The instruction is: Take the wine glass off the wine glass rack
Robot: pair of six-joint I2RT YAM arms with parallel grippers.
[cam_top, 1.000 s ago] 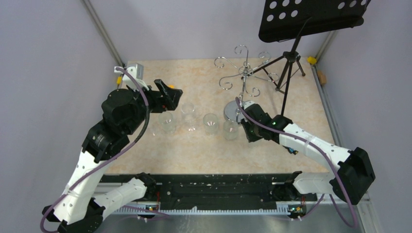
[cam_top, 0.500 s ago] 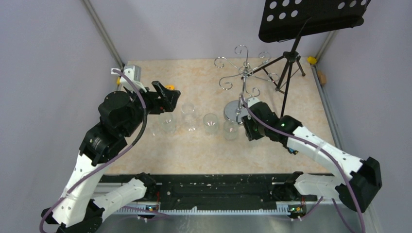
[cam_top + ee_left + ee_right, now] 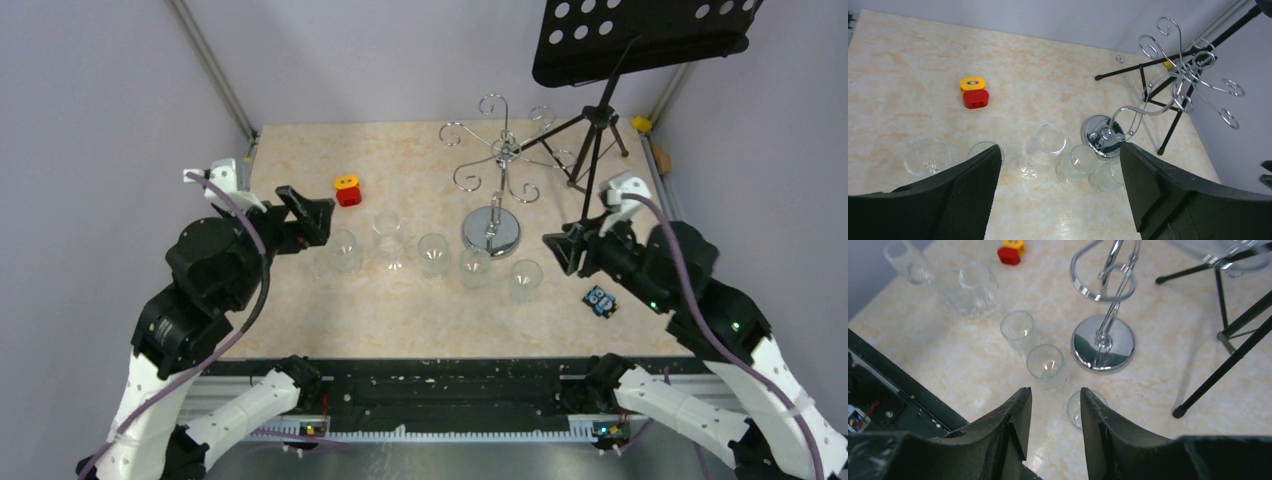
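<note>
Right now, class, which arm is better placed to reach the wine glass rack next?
Right. The right fingers face the wine glass rack from close by on that side, open and empty. The left fingers sit beyond the row of glasses, farther off.

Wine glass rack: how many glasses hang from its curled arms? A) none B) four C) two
A: every curled arm of the wine glass rack is bare in the top and left wrist views; the clear glasses stand on the table.
</note>
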